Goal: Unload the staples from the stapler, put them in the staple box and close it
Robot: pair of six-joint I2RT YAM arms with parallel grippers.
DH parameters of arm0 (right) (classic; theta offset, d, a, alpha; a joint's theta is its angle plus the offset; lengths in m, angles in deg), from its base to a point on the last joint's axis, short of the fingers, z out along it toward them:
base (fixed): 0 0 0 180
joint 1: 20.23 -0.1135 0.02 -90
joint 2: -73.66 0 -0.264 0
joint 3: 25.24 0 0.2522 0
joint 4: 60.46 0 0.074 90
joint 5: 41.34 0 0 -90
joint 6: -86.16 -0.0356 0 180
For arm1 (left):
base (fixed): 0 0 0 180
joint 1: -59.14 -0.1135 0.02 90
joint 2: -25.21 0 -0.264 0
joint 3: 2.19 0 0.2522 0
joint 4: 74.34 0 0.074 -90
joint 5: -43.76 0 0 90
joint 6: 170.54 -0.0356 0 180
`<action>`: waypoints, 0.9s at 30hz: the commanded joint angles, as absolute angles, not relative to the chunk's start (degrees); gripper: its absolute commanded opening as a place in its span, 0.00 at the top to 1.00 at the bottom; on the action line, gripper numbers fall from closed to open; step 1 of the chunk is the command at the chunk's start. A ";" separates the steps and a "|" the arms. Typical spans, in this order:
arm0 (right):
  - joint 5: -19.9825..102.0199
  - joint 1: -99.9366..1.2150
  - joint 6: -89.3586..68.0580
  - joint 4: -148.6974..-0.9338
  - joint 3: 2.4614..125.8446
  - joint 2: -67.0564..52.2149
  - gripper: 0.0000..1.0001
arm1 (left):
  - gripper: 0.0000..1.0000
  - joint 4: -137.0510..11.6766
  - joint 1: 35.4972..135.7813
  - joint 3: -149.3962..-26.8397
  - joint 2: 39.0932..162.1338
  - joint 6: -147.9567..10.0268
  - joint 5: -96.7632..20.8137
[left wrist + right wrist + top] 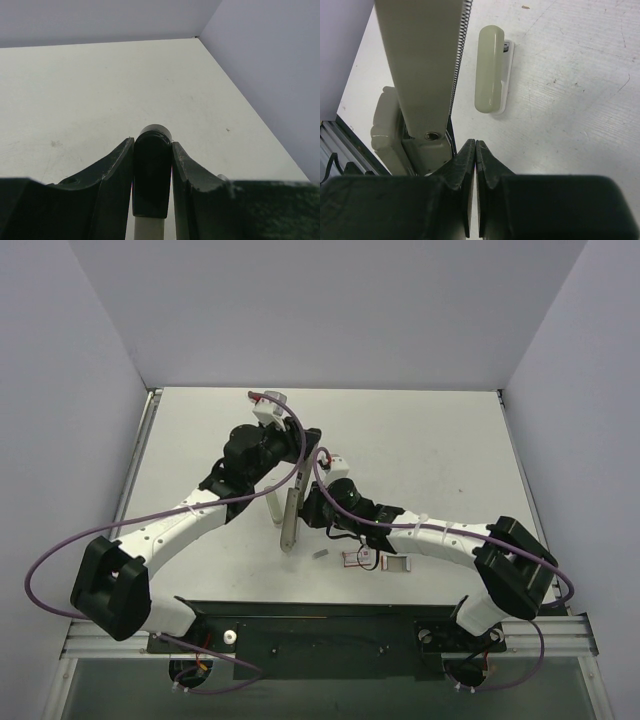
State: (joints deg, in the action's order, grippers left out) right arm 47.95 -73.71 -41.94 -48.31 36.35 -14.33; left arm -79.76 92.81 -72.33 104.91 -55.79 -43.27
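Observation:
The stapler [291, 515] is a slim silvery-beige bar with a black end, and it stands nearly upright over the middle of the table. My left gripper [298, 462] is shut on its black end [152, 170], with a finger on each side. In the right wrist view the stapler's long beige rail [422, 60], with a coil spring along its edge, rises at the upper left. My right gripper [309, 508] sits just right of the stapler's lower part. Its jaws [475, 142] are pressed together and nothing shows between them.
An olive-grey rounded bar [489, 70] on a white base lies on the table beside the stapler, and it also shows in the top view [273, 505]. A small red-and-white box [358, 558], a grey piece [396, 563] and a tiny white bit [320, 553] lie near the front.

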 commanded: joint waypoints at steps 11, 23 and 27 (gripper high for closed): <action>48.39 -73.32 -38.91 -48.81 35.28 -7.74 1.00 | 1.00 -83.53 94.56 -75.02 97.81 -53.56 -43.43; 54.37 -73.67 -36.01 -57.25 34.31 1.59 1.00 | 1.00 -79.66 94.38 -70.09 85.59 -49.70 -38.16; 57.53 -74.37 -34.07 -61.81 35.62 4.75 1.00 | 1.00 -79.04 94.47 -68.86 81.90 -48.73 -35.96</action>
State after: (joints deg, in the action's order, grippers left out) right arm 53.44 -73.29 -36.63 -56.88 34.04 1.11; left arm -75.46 94.30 -68.77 86.24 -52.25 -39.23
